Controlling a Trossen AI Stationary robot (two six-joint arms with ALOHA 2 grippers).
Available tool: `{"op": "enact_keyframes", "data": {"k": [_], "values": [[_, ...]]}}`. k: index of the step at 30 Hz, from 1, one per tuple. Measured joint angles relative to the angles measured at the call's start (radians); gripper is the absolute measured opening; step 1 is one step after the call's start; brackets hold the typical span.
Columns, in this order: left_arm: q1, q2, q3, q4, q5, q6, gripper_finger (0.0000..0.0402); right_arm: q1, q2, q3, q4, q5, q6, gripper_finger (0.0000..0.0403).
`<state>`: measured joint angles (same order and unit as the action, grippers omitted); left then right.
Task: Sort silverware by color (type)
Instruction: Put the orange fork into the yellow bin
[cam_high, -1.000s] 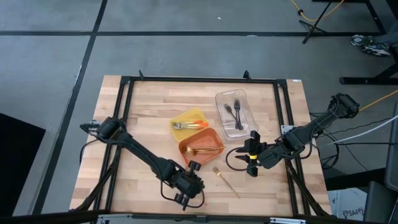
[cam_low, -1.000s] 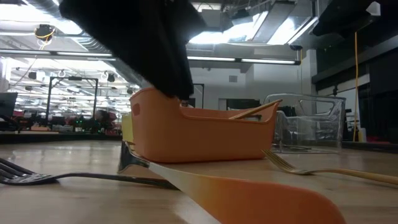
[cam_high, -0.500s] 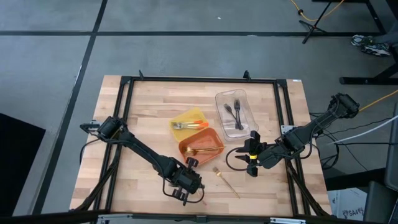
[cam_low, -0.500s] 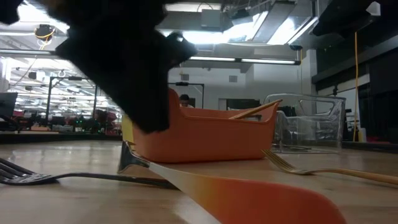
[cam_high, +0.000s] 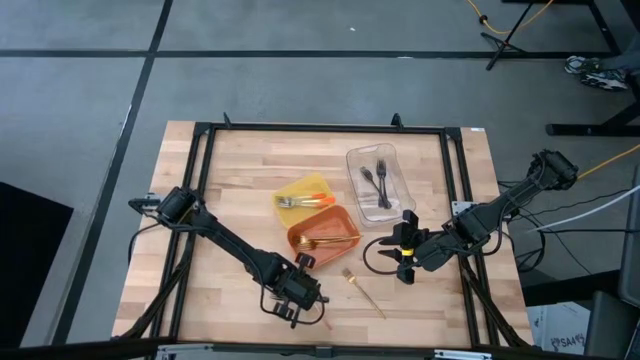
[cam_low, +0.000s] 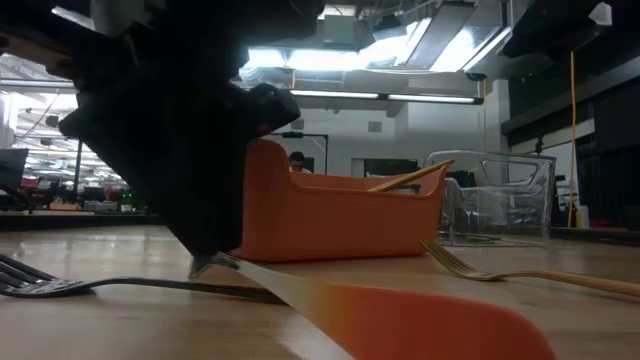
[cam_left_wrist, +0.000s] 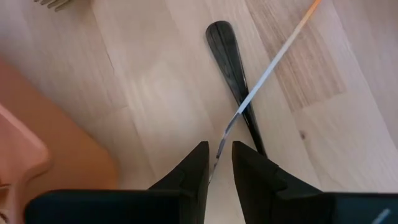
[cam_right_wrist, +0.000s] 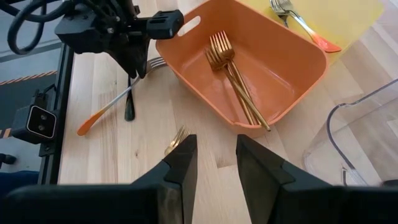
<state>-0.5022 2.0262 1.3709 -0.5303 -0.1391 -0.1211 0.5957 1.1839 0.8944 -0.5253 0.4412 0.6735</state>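
Observation:
A silver fork with an orange handle (cam_left_wrist: 267, 68) lies flat on the table, crossed over a black utensil (cam_left_wrist: 227, 56), near the front edge. My left gripper (cam_left_wrist: 219, 152) is low over them, pointing down. It is narrowly open, with one finger on either side of the fork's thin neck, and shows in the high view (cam_high: 300, 292). My right gripper (cam_high: 400, 255) waits open and empty to the right of the orange tray. A gold fork (cam_high: 362, 290) lies on the table between the two grippers.
The orange tray (cam_high: 340, 222) holds gold forks. The yellow tray (cam_high: 296, 188) holds an orange-handled fork. The clear tray (cam_high: 362, 200) holds black forks. All three stand mid-table. The orange tray's wall stands just behind my left gripper in the low view (cam_low: 330, 220).
My left gripper has come down to the table from above and shifted slightly toward the left and far edges. It now stands over the head end of the orange-handled fork. The fork and the black utensil have not moved.

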Motion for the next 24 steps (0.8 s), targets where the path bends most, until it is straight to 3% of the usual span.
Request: {"op": "enact_keyframes", "data": {"k": [24], "values": [[0.004,-0.002,-0.060,0.043,0.003,0.091,0.0064,0.000,0.000,0.000,0.000,0.000,0.000,0.0104]]}}
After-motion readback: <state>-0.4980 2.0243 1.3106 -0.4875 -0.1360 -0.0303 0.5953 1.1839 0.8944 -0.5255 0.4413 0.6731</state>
